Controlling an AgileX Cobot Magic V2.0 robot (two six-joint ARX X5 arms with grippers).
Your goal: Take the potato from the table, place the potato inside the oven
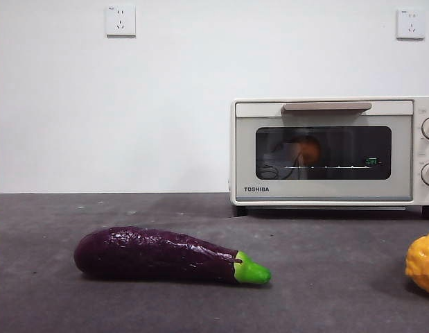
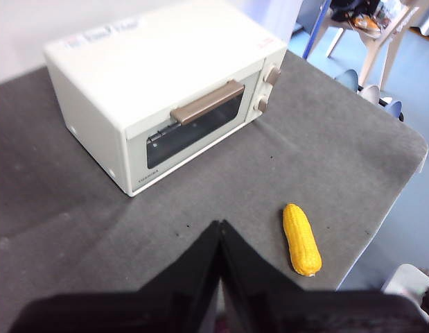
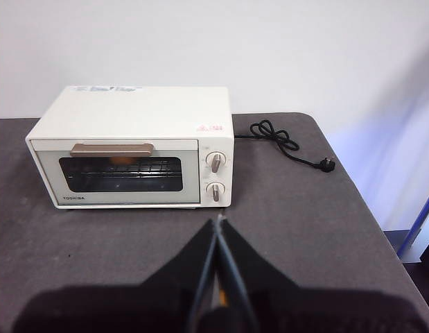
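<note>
Inside the closed oven [image 1: 324,150], the potato [image 1: 308,148] sits on the rack; both grippers' jaws are together, holding nothing.

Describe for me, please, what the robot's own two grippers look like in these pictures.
Only the wrist views show them. The left gripper is matte black: two flat, wedge-shaped jaws that taper to a shared point from a broad dark base. The right gripper has the same black tapering shape, with a small orange-yellow spot low between its jaws. No cables or markings are visible on either.
</note>
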